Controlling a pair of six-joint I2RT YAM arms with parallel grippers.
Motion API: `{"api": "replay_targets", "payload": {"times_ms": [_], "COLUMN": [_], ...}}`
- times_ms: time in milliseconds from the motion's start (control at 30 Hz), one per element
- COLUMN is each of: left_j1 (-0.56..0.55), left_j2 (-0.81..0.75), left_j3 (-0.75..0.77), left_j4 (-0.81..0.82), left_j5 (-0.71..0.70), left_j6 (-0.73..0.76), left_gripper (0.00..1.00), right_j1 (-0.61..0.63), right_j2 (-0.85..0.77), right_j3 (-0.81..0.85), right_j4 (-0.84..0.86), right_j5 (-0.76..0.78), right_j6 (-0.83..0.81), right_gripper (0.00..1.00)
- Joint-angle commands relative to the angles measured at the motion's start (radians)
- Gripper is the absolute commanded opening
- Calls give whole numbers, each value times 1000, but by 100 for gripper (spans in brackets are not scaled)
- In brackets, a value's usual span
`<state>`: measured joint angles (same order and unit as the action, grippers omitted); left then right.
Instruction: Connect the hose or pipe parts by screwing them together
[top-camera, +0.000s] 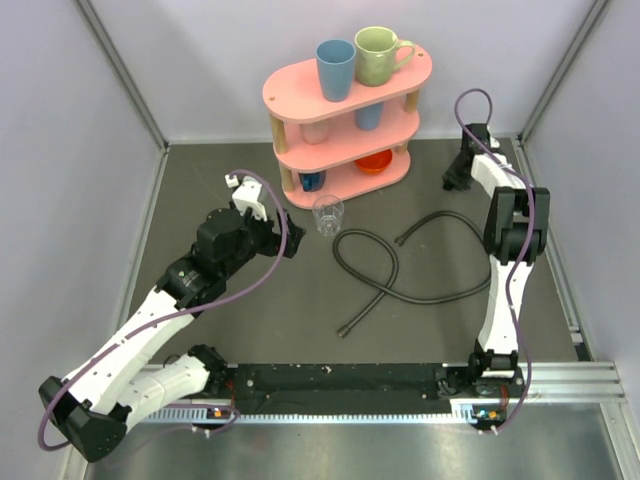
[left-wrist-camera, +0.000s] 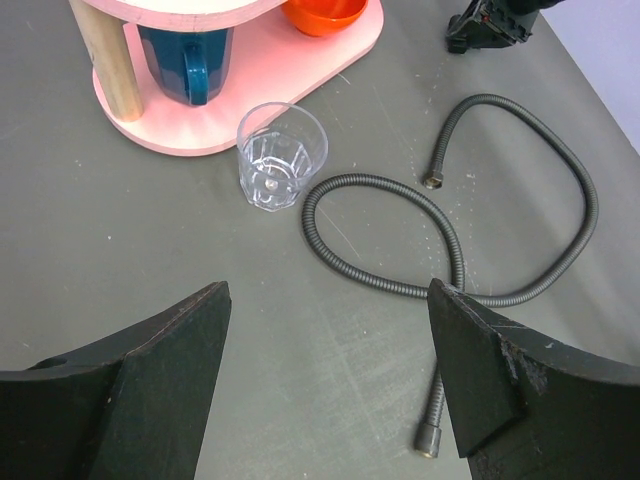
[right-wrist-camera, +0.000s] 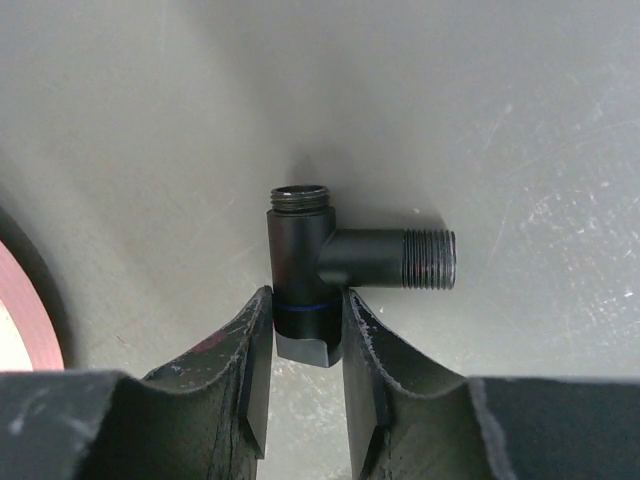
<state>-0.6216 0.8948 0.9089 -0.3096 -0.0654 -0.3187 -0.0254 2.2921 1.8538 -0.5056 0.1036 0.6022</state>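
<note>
One thin dark corrugated hose (top-camera: 440, 297) (left-wrist-camera: 360, 179) lies looped over itself on the grey tabletop, mid-right. One end fitting (left-wrist-camera: 430, 440) lies just inside my left gripper's right finger; the other end (left-wrist-camera: 433, 181) rests just outside the loop. My left gripper (top-camera: 285, 240) (left-wrist-camera: 330, 290) hovers open over bare table, holding nothing. At the far right, my right gripper (top-camera: 455, 180) (right-wrist-camera: 307, 330) is shut on the lower body of a black angle fitting (right-wrist-camera: 305, 270). A threaded port points away from the gripper and a threaded side arm (right-wrist-camera: 430, 260) points right.
A pink three-tier rack (top-camera: 290, 95) (left-wrist-camera: 290, 70) with cups and an orange bowl stands at the back centre. A clear glass (top-camera: 327, 212) (left-wrist-camera: 282, 155) sits just in front of it, close to the hose loop. Walls enclose the table.
</note>
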Motion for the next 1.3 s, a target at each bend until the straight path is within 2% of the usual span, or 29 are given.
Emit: {"api": "replay_targets", "payload": {"times_ms": [0, 133, 267, 433, 600, 667, 700, 833, 867, 933, 967, 1033, 1133, 1167, 1267], "left_j1": [10, 19, 25, 33, 33, 33, 33, 43, 58, 80, 110, 154, 291, 357, 410], "left_j2": [-17, -23, -19, -4, 7, 10, 13, 18, 10, -29, -46, -86, -115, -119, -135], "left_j3": [30, 18, 12, 13, 28, 38, 44, 102, 102, 69, 53, 16, -4, -7, -34], "left_j4": [37, 49, 55, 47, 18, -2, -11, -115, -126, -149, -154, -177, -232, -246, -273], "left_j5": [-11, -13, -22, -45, -74, -83, -89, -93, -76, -42, -28, 10, 114, 130, 93], "left_j6": [3, 4, -3, -17, -29, -31, -39, -92, -98, -135, -147, -181, -210, -214, -224], "left_gripper": [84, 84, 83, 83, 83, 83, 83, 83, 83, 83, 84, 84, 86, 86, 87], "right_j1": [19, 21, 21, 74, 159, 231, 260, 473, 584, 683, 785, 884, 1045, 1074, 1189], "right_j2": [-34, -124, -270, -485, -770, -856, -950, -1155, -1181, -1238, -1246, -1238, -1165, -1078, -891], "right_j3": [21, -42, -171, -408, -688, -822, -864, -1048, -1089, -1123, -1148, -1165, -1141, -1103, -972], "right_j4": [3, 4, 22, 81, 139, 188, 203, 291, 309, 329, 355, 403, 458, 472, 480], "right_j5": [-14, -13, -2, -19, -86, -99, -99, -90, -73, 14, 40, 125, 220, 232, 249], "right_j6": [-62, -110, -139, -170, -156, -128, -118, -21, 22, 73, 121, 168, 237, 257, 290], "right_gripper": [21, 11, 7, 5, 5, 5, 5, 4, 4, 4, 4, 4, 4, 4, 4]}}
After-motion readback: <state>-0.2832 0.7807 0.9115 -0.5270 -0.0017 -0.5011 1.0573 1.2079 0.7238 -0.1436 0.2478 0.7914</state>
